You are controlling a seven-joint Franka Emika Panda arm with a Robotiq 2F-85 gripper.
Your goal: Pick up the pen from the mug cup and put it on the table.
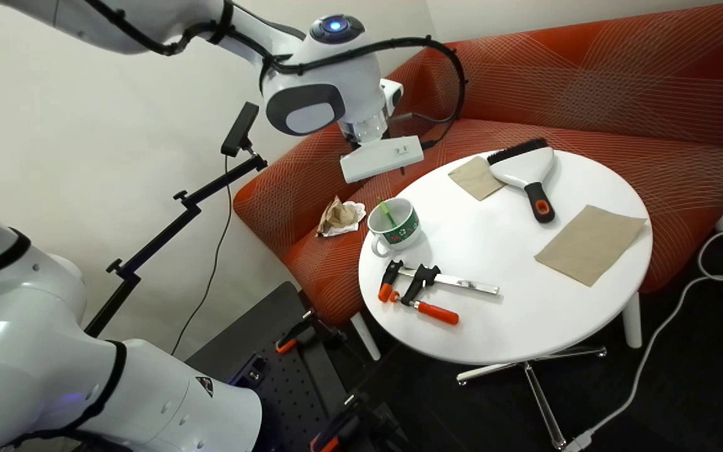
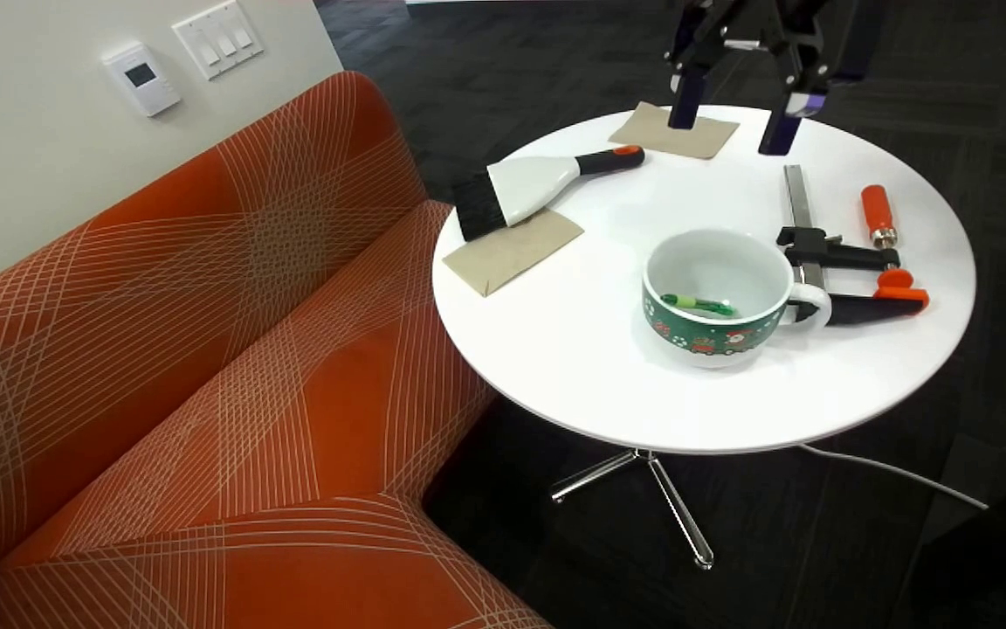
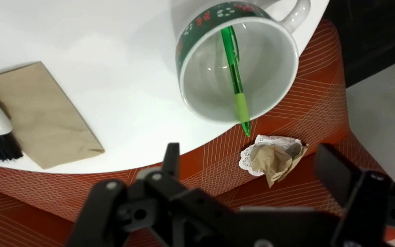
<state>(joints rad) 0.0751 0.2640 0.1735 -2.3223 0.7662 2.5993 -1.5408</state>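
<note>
- The fingers point(image 3: 172, 159) stand wide apart with a clear gap between them, lower centre and lower right of the wrist view; both are apart from the mug cup point(image 3: 269, 65).
- The pen point(image 3: 232, 63) leans inside the mug cup, upper right of the wrist view, its light-green end past the rim.
- The mug cup sits upright on the worktop point(image 2: 573, 349), its handle cut off by the wrist view's top edge.
- In an exterior view, a pale housing point(image 1: 381, 160) at upper centre hides most of the fingers.
- In an exterior view, the fingers point(image 2: 780, 134) at upper right are blurred.
- The clamp point(image 2: 844, 256) is partly masked by the mug cup's handle.
</note>
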